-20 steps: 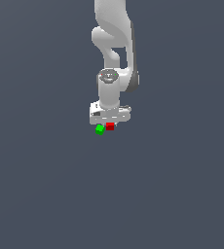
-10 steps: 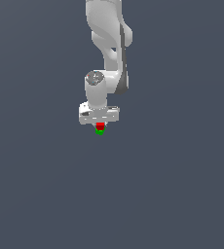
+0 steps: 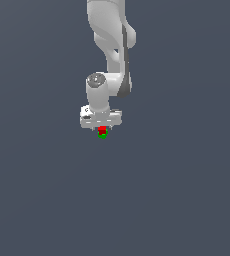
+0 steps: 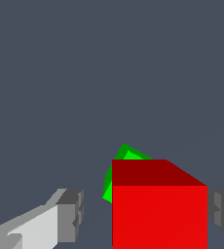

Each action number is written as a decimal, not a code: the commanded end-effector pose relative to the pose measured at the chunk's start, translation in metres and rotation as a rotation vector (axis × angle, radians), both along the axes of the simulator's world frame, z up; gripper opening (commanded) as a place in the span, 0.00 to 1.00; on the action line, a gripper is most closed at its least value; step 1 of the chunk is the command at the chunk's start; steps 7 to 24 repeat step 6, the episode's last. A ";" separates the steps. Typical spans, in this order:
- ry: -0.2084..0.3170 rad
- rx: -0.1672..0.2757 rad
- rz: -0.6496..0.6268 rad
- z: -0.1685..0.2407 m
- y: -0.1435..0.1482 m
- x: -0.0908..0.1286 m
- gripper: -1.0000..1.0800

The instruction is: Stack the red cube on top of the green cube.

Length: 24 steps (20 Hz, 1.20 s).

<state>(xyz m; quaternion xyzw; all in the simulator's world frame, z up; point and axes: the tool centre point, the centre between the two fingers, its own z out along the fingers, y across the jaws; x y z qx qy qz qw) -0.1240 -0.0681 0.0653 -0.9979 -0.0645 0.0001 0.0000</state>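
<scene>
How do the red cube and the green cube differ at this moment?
The red cube sits between the gripper's fingers, mostly visible; the green cube lies beneath it, mostly hidden. Red faces the wrist camera squarely, while green looks turned at an angle. Both are plain cubes of seemingly similar size.

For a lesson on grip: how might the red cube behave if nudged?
The red cube looks rigid with flat faces, so it would probably slide, not roll. Sitting over the skewed green cube, it might tip off.

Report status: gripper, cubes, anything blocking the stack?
Gripper open, pads clear of red cube. Red cube over green cube, green turned askew beneath. Nothing in the way.
</scene>
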 end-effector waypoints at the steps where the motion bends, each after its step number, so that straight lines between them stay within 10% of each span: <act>1: 0.000 0.000 0.000 0.000 0.000 0.000 0.96; 24: 0.000 0.000 0.000 0.000 0.000 0.000 0.96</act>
